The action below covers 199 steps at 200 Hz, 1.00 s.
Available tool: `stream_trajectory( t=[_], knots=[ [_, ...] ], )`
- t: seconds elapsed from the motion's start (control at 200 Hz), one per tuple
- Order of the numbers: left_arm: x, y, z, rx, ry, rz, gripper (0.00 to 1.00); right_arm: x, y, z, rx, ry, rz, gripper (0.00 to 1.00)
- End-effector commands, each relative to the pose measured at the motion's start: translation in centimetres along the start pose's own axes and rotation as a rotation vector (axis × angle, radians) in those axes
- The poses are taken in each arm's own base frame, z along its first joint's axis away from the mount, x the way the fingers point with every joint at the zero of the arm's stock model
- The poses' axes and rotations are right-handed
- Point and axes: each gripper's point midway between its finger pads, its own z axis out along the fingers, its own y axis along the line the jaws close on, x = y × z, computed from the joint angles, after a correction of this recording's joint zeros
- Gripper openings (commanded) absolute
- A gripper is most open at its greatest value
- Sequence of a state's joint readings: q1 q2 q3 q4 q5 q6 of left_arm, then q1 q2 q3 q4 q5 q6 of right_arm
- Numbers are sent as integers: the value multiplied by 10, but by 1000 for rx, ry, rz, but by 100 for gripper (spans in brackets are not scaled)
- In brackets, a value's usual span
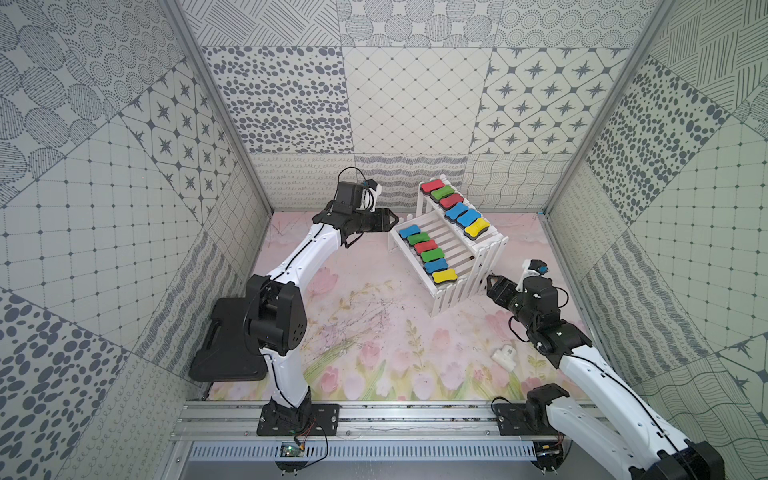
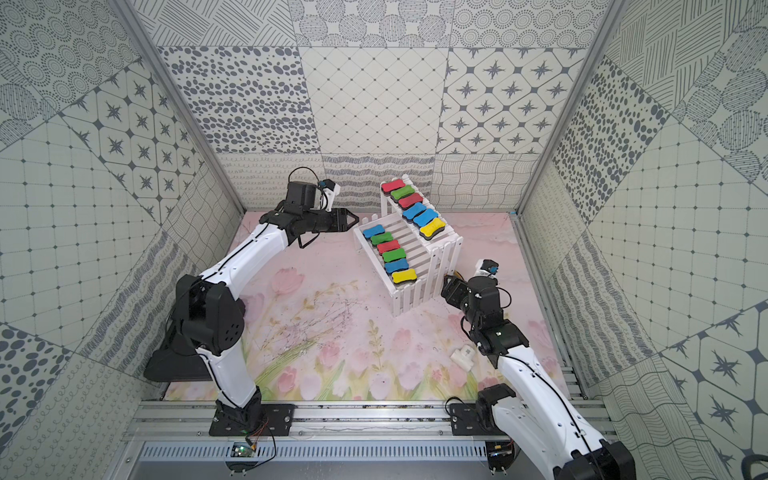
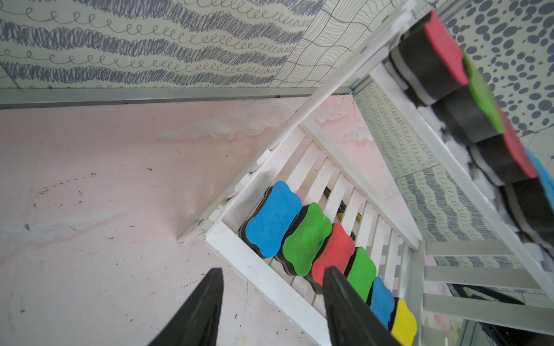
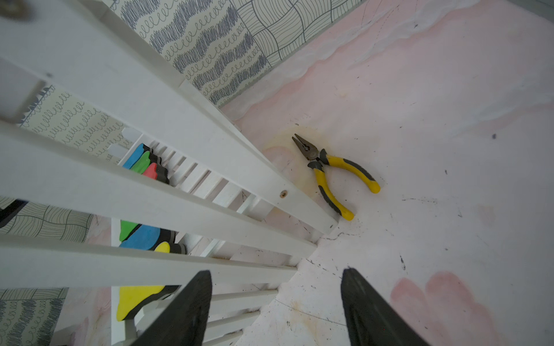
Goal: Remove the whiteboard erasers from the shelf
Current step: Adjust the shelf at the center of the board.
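On the white 2-tier shelf [image 1: 457, 291], 12 whiteboard erasers [image 1: 428, 255], none off it; 6 per tier, side by side, coloured tops up over dark felt.

Upper-tier row [image 1: 455, 210], from the far end toward the near: red, green, red, blue, blue, yellow; lower-tier row [image 2: 393, 254], same direction: blue, green, red, green, blue, yellow; packed touching along the lower tier's front edge, bare slats behind them.

By colour: 4 blue, 3 red, 3 green, 2 yellow.

Shelf set at an angle on the floral mat [image 1: 374, 332], toward the back right of the cell.

Left gripper [image 1: 394, 219] just beside the far end of the lower tier, near the blue end eraser; fingers [image 3: 207, 305] spread apart, released, nothing between them.

Right gripper [image 1: 490, 284] low, just beside the near picket side of the shelf; fingers [image 4: 368, 311] likewise parted, gripping nothing.

1 pair of yellow-handled pliers [image 4: 332, 173] flat on the mat beside the shelf's leg, handles splayed.

1 black case [image 1: 228, 345] at the left edge of the mat, partly behind the left arm; 1 small white part [image 1: 505, 355] loose on the mat near the right arm.
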State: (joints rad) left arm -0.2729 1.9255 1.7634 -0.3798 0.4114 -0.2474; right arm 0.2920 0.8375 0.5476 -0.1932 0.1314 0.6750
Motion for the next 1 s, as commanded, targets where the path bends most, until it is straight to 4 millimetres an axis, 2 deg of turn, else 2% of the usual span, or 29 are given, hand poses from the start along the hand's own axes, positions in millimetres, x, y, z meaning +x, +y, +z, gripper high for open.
stream_trajectory(
  t=[0.0,0.205,0.47,0.605,0.815,0.99],
  knots=[
    [8,5,19,43,79,124,58,-6,3,-4,-21,-19,-21,73],
    [-4,1,38,8,51,211,59,-10,1,-9,-20,-33,-18,73],
    [-2,13,66,-68,72,268,60,-15,0,-12,-15,-47,-22,73],
    [-5,18,72,-93,56,276,59,-17,0,-13,-17,-52,-19,73],
    [1,27,83,-117,68,271,53,-17,0,-11,-13,-48,-16,73],
    [4,28,90,-128,71,273,43,-19,0,-12,-11,-54,-14,73]
  ],
)
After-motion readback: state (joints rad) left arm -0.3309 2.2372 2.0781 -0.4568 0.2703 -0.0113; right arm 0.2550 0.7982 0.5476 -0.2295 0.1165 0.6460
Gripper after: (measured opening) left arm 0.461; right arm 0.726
